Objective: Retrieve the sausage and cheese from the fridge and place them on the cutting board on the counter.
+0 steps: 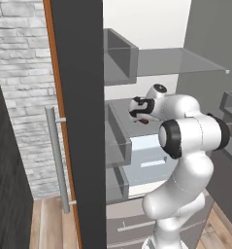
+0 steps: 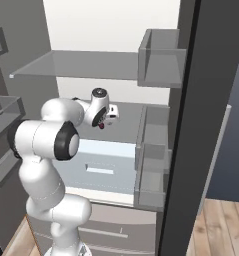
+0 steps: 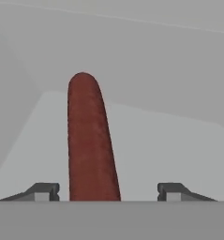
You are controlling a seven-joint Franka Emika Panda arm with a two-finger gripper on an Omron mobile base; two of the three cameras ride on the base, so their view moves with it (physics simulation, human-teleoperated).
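Note:
The fridge stands open, and my arm reaches onto its middle shelf. In the hand view the dark red-brown sausage lies on the grey shelf floor and runs straight away from me between the two fingertips. My gripper is open around its near end, with a gap on each side, wider on the right. From the base views the gripper sits low over the shelf, with a bit of the red sausage showing under it. The cheese, the cutting board and the counter are out of view.
The open fridge door with its bar handle stands close on the left, and the other door on the right. Grey door bins flank the shelves. A glass shelf hangs above the hand, and a pale drawer sits below.

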